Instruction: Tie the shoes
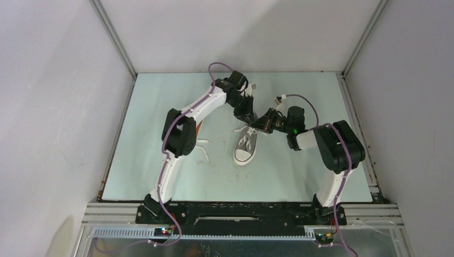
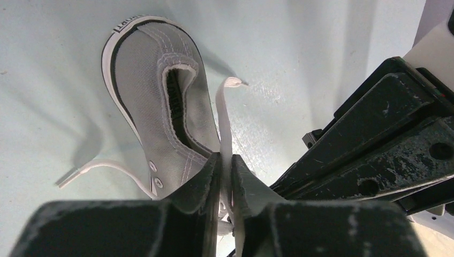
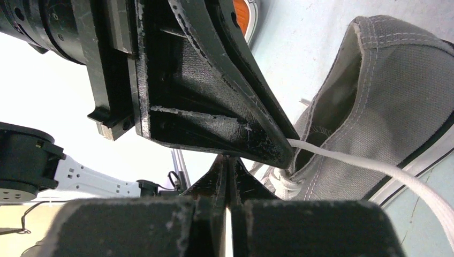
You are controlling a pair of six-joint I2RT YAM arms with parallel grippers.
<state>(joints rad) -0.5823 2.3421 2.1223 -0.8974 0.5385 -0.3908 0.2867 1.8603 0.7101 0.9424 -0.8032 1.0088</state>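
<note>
One grey canvas sneaker is seen near the middle of the pale, matte tabletop, with its rounded white rubber toe cap turned toward the near edge and its heel toward the far edge. Woven cloth with rows of pale stitching is shown in the wrist views, along with a white rubber band round the heel. A flat white lace, ribbon-like and slightly frayed at its free end, is clamped between the scuffed black fingers of the left gripper just above the sneaker's open collar. From there its short free end sticks out in a loose curve.

The right gripper is held just beside the left one over the heel end of the sneaker. Its wedge-shaped fingers are pressed together, and whether anything is pinched between them cannot be told.

A second sneaker lies left of the middle and is largely hidden under the left arm. Only a strip of its orange sole and two loose white lace ends on the tabletop are shown.
</note>
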